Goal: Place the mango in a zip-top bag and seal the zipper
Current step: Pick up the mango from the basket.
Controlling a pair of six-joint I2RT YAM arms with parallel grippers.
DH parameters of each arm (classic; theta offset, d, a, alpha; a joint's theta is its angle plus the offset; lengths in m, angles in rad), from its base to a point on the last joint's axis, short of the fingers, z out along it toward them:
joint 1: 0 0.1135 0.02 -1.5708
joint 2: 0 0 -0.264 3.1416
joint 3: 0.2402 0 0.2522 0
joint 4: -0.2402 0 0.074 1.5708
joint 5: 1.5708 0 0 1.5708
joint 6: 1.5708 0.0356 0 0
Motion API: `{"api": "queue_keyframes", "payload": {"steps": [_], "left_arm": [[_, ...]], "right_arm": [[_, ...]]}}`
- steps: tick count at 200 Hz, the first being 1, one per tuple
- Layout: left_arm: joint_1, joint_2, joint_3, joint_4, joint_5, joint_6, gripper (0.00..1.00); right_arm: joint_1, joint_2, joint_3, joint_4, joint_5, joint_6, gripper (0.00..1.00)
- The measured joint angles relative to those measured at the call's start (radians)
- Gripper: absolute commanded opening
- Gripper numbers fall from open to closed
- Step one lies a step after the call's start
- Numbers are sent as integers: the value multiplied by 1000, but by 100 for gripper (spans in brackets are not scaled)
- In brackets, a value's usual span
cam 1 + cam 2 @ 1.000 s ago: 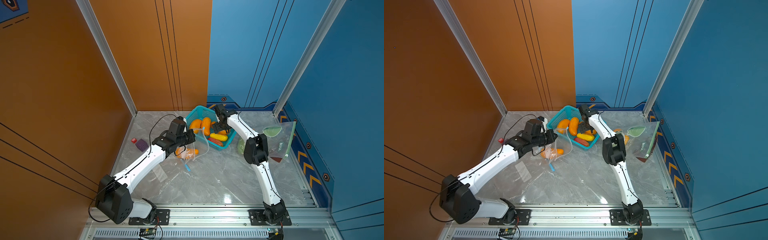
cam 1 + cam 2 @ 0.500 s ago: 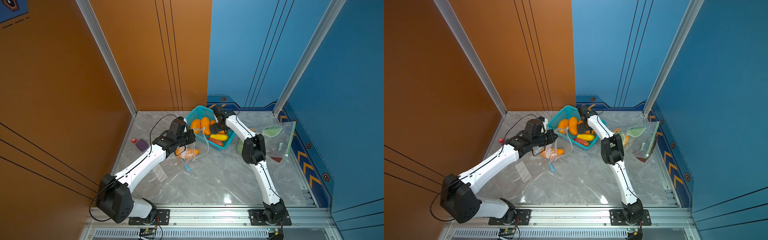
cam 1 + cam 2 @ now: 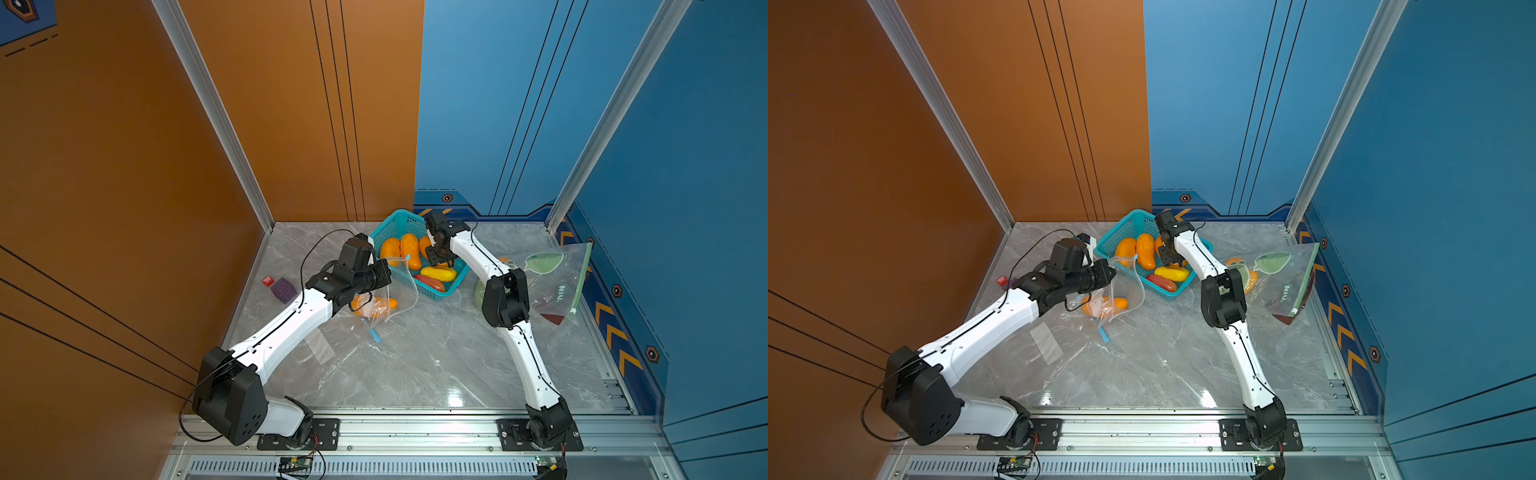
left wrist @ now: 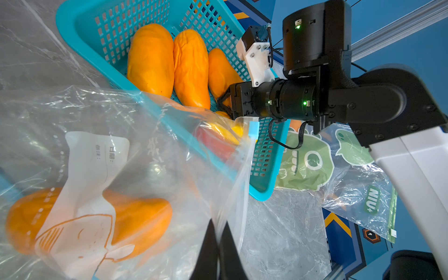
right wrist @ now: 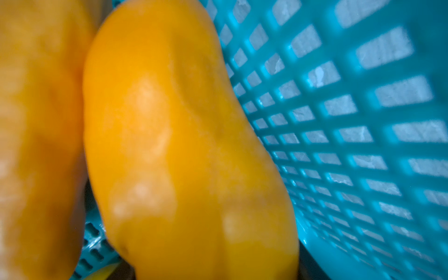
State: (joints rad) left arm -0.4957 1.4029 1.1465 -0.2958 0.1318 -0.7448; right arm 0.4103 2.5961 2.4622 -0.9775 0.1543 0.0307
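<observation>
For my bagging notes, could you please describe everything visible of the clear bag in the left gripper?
The clear bag is thin, crinkled see-through plastic with a white label panel, an orange drawing and a light blue tab on its zip strip. The left gripper is shut on its rim, holding the mouth open beside the basket. One mango lies inside; the bag's bottom rests on the table.
</observation>
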Motion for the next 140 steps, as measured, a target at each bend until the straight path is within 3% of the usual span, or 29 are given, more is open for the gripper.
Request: {"api": "queue_keyframes", "payload": {"steps": [73, 106, 140], "left_arm": [[0, 0, 0, 0, 0, 10, 0], [0, 0, 0, 0, -1, 14, 0], [0, 0, 0, 0, -1, 16, 0]], "right_arm": [[5, -101, -7, -2, 7, -4, 20], [13, -269, -77, 2, 6, 22, 18], [26, -502, -274, 28, -29, 109, 19]]}}
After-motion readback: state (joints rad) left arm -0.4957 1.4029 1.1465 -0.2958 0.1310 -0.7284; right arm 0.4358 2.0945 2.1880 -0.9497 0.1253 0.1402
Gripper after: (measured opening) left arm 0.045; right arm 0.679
